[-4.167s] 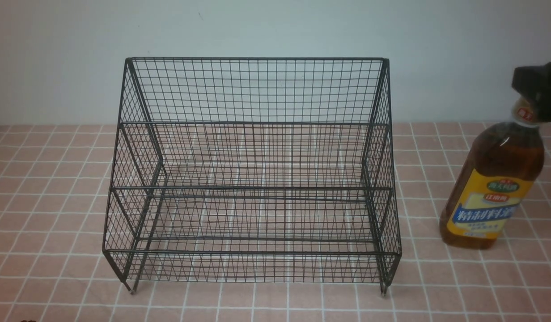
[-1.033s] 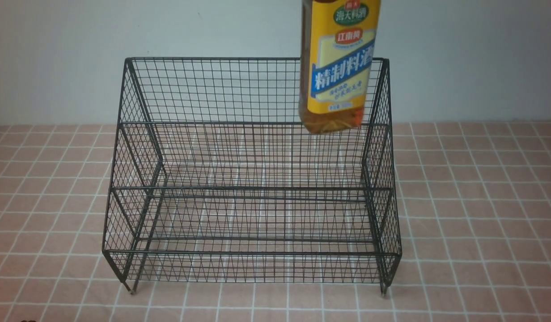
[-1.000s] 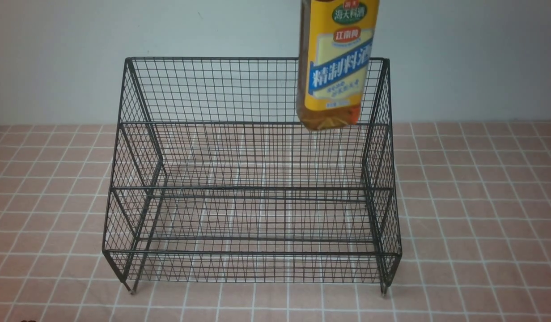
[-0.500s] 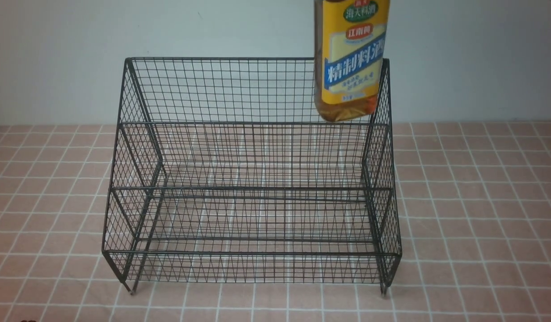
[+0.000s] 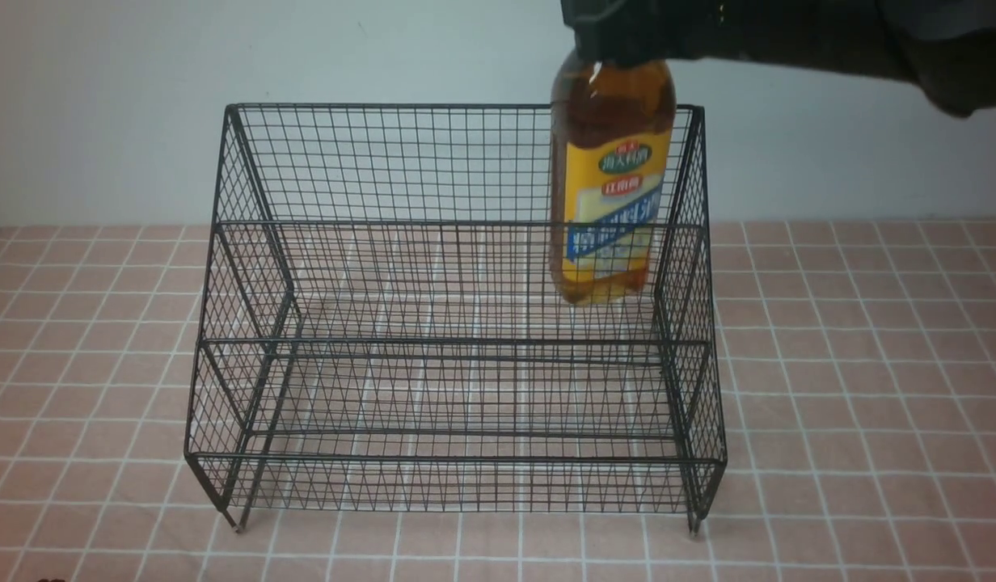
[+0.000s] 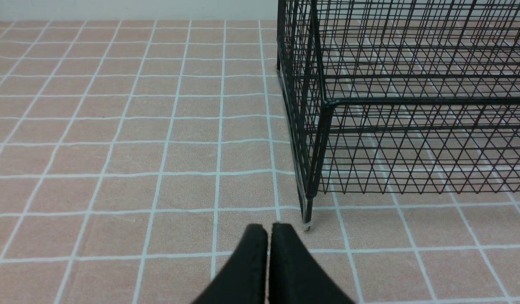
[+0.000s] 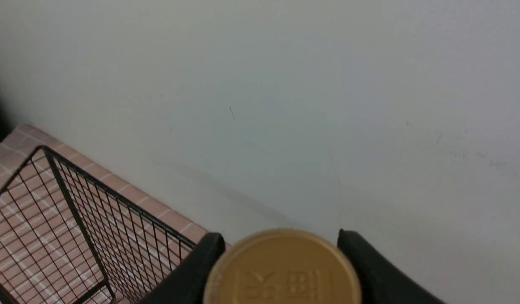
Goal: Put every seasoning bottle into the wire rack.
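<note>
At far left, above the tiled cloth (image 6: 116, 126), your left gripper (image 6: 268, 236) is pinched closed on nothing, near a front leg of the wire rack (image 5: 457, 339). Inside the rack's upper tier, right end, the seasoning bottle (image 5: 611, 194) hangs upright; base contact unclear. Your right gripper (image 5: 619, 36) clamps its cap (image 7: 283, 270).

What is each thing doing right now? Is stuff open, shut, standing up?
bottle: capped, upright, held by its cap, partly inside the rack's upper tier.
rack: standing on its legs.
right gripper: shut on the bottle's cap.
left gripper: shut, holding nothing.
</note>
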Robot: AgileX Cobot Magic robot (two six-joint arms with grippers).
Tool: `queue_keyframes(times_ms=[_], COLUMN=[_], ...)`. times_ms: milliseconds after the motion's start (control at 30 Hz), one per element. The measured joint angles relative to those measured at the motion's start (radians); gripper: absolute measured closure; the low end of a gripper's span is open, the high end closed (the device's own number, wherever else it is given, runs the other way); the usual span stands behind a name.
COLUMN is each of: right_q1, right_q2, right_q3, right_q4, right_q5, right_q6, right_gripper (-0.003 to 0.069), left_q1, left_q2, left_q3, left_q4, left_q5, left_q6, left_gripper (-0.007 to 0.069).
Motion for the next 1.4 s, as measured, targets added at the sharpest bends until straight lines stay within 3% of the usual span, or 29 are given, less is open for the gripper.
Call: queue_keyframes(times_ms=[700,933,1100,1300,1400], right_q1=[0.0,0.0,0.0,-0.006,-0.052], right_q2=[0.069,0.025,-0.037,-0.154,-0.213], right_q3=[0.046,0.034,0.034,0.033,0.03], right_q4=[0.004,0.023,0.023,-0.033,-0.105], right_q5=[-0.015,-0.042,-0.028,-0.019,0.052], right_q6=[0.0,0.001,0.003,0.004,0.016], right_gripper=[0.0343,0.0263,0.0246,0.0279,0.037], left_q1=[0.0,0.0,0.0,0.0,0.0], left_q2=[0.0,0.0,0.0,0.0,0.0], left_q3=[0.0,0.0,0.0,0.0,0.0], left_q4=[0.0,0.0,0.0,0.0,0.0], left_q5=[0.0,0.0,0.0,0.0,0.0], left_q6=[0.0,0.0,0.0,0.0,0.0], left_gripper=[0.0631,0.0631,0.0631,0.0631,0.0631])
